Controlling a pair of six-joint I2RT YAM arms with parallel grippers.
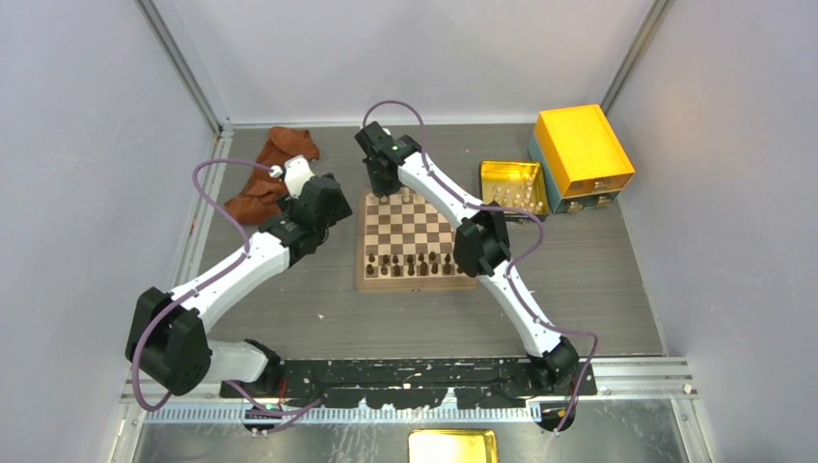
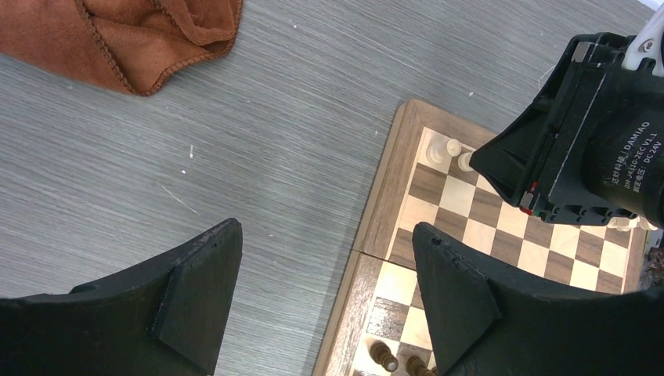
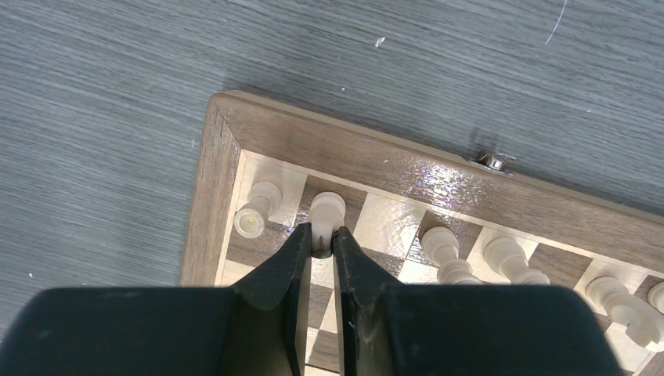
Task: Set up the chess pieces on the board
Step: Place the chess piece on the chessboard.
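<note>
Right end effector, one cream chessman pinched (board, far row)

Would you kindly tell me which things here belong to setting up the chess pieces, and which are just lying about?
Belongs: board, cream chess pieces, right gripper shut on one, yellow tray holding more.
Lying about: brown cloth, orange-yellow box, dark chessmen on the near rows, left gripper, open over the table.

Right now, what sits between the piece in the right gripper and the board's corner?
One other cream piece stands on the corner square of the board, apart from the held piece in the right gripper. The right wrist view shows it.
</note>
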